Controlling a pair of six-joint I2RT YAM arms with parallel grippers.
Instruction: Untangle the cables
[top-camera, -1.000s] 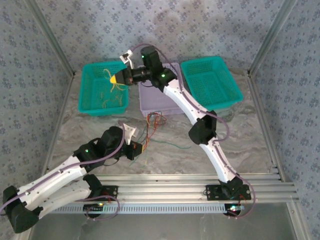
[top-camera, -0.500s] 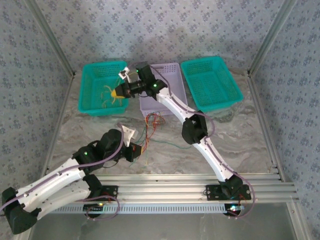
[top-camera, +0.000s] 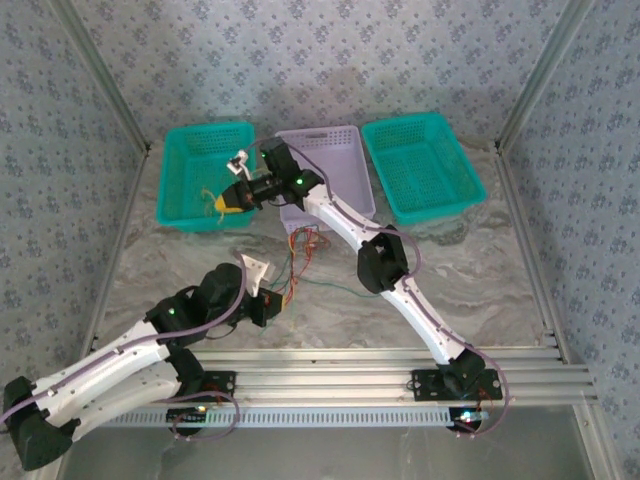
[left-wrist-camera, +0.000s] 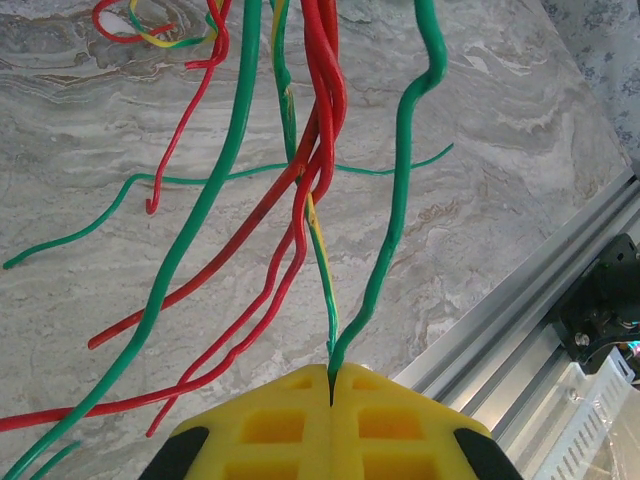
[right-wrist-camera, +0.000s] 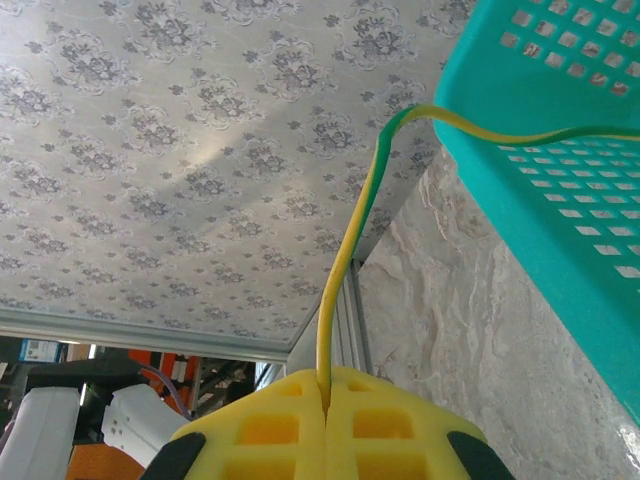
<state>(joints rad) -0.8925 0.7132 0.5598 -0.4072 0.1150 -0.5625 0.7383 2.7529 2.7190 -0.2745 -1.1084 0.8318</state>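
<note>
Two teal baskets (top-camera: 168, 185) (top-camera: 470, 175), one lilac basket (top-camera: 335, 150), two grippers (left-wrist-camera: 330, 375) (right-wrist-camera: 325, 385).

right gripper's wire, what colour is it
The wire is yellow with a green stripe; the right wrist view shows it best.

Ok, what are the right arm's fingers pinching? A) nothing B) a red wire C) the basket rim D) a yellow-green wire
D: in the right wrist view the right fingers are shut on a yellow-green wire that rises from between them and bends across the wall of the teal basket.
</note>
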